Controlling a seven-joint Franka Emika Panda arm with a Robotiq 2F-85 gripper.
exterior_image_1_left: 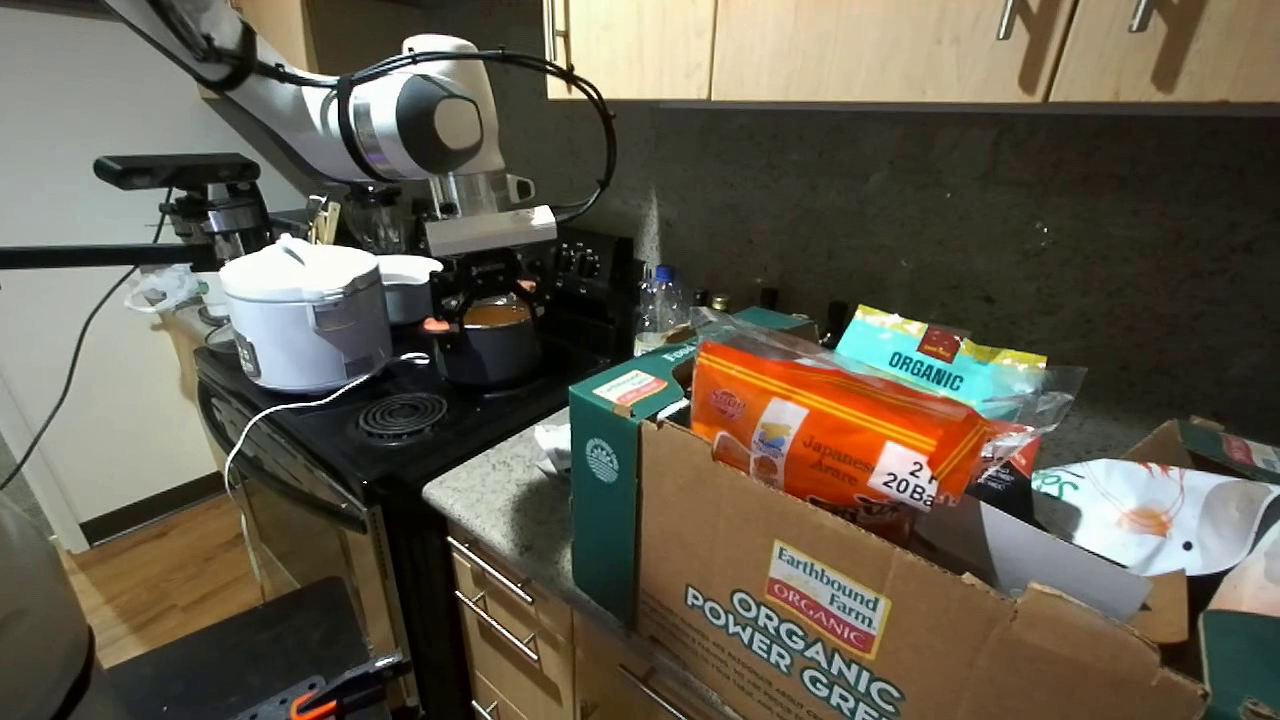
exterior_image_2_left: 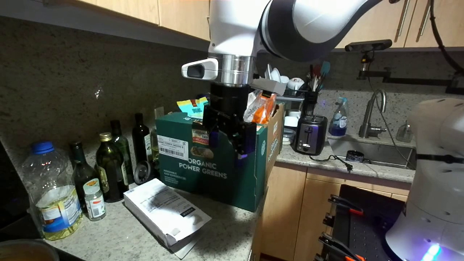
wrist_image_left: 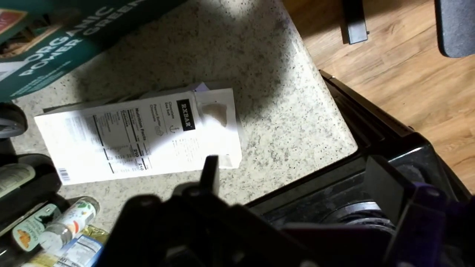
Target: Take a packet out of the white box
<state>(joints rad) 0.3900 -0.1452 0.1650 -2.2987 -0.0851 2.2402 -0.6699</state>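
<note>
The white box (exterior_image_2_left: 165, 203) is a flat RXBAR carton lying on the counter, its flap end towards the stove. In the wrist view the white box (wrist_image_left: 141, 141) lies printed face up, with its flap end (wrist_image_left: 219, 141) on the right. In an exterior view only a white edge of the box (exterior_image_1_left: 553, 447) shows past the green carton end. No packet can be made out; the box's inside is hidden. My gripper (exterior_image_2_left: 231, 145) is open with nothing between its fingers, well above the counter. In the wrist view the gripper (wrist_image_left: 293, 167) spans the counter's corner and the stove, beside the box.
A large Organic Power Greens carton (exterior_image_2_left: 214, 177) holding food bags stands beside the box. Several bottles (exterior_image_2_left: 108, 166) line the wall. A pot of brown liquid (exterior_image_1_left: 488, 350) and a white rice cooker (exterior_image_1_left: 305, 320) stand on the stove (exterior_image_1_left: 400, 415).
</note>
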